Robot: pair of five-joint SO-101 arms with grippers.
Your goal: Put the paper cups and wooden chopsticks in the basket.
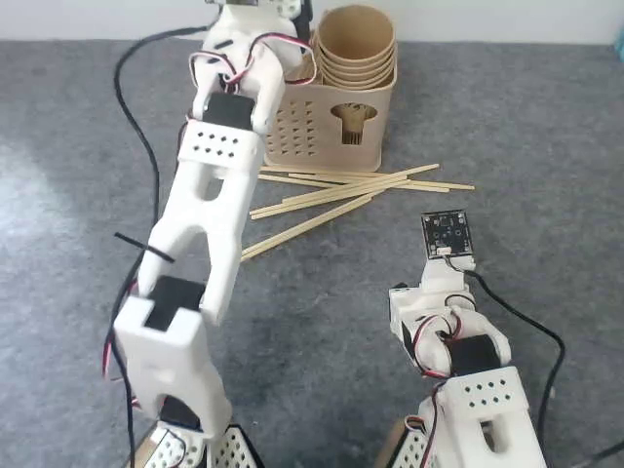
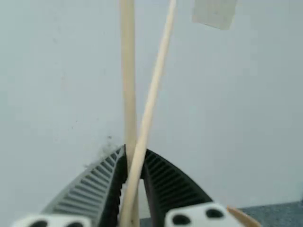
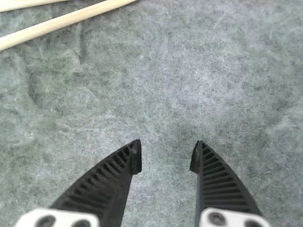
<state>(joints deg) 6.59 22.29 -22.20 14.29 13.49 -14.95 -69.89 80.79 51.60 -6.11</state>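
Left pincer clamps two chopsticks; right pincer gapes over carpet

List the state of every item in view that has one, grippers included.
left gripper: shut on two chopsticks
right gripper: open, empty, over the mat
paper cups: nested, upright in the basket
basket: upright
loose chopsticks: lying scattered on the mat by the basket

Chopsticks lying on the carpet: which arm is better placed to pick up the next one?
Right, probably: the right gripper is open, empty, near the loose chopsticks; the left gripper is shut on two chopsticks by the basket.
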